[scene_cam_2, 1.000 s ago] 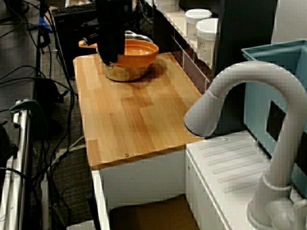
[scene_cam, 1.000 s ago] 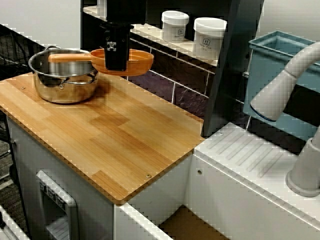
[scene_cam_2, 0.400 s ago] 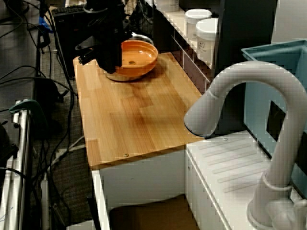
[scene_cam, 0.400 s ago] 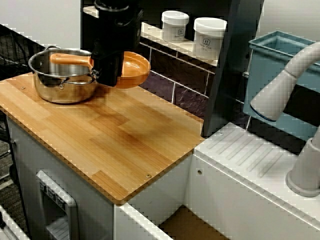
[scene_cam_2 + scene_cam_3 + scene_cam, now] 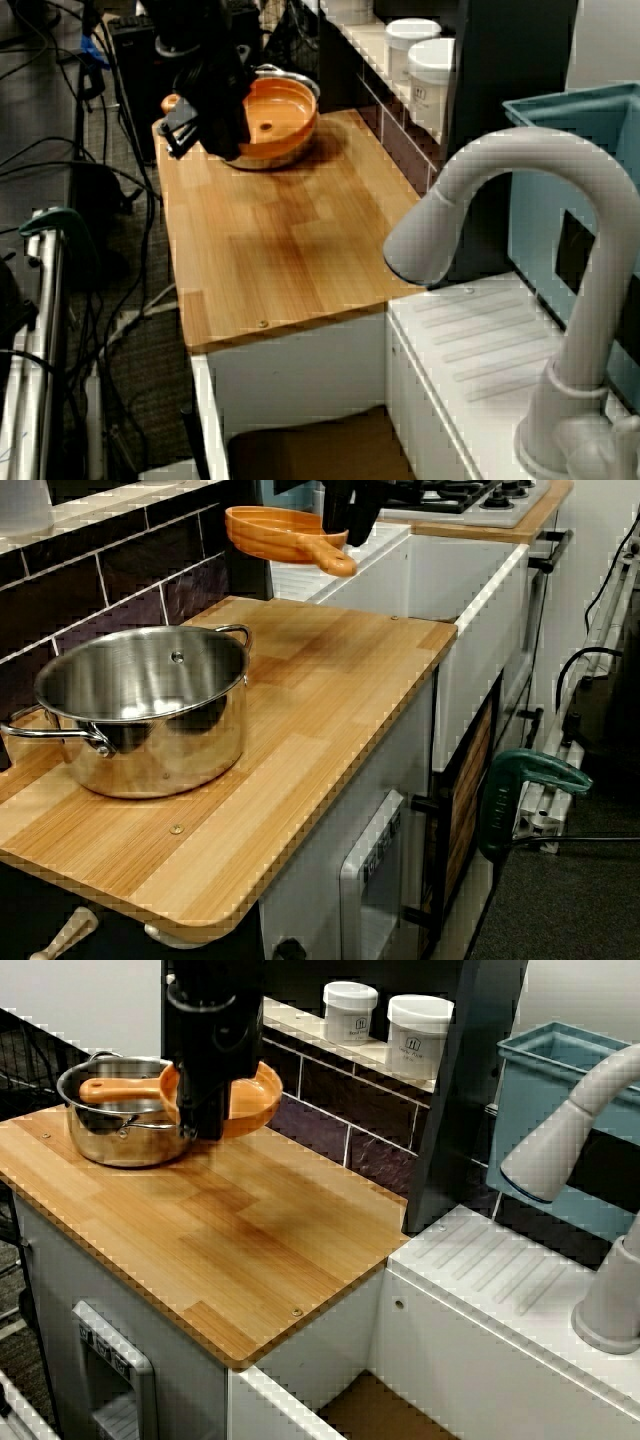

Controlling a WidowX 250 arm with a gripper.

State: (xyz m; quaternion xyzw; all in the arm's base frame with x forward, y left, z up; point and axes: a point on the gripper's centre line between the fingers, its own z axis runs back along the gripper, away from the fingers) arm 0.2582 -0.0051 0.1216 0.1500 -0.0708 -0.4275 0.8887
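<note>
The wooden surface (image 5: 250,1230) carries a steel pot (image 5: 125,1140) at its far-left corner. The orange pan (image 5: 255,1095) hangs raised and tipped just beside the pot, clear of the wood, as the low view from the pot's end shows. The pan's long axis runs across the counter, its handle (image 5: 115,1088) pointing toward the front edge and its bowl on the far side of the hand (image 5: 205,1120), which is pinched on the pan where handle meets bowl.

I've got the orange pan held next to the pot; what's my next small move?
Probably ease the orange pan sideways toward the steel pot, keeping height: the end effector holds it tilted above the counter, bowl beside the pot, not over it.
</note>
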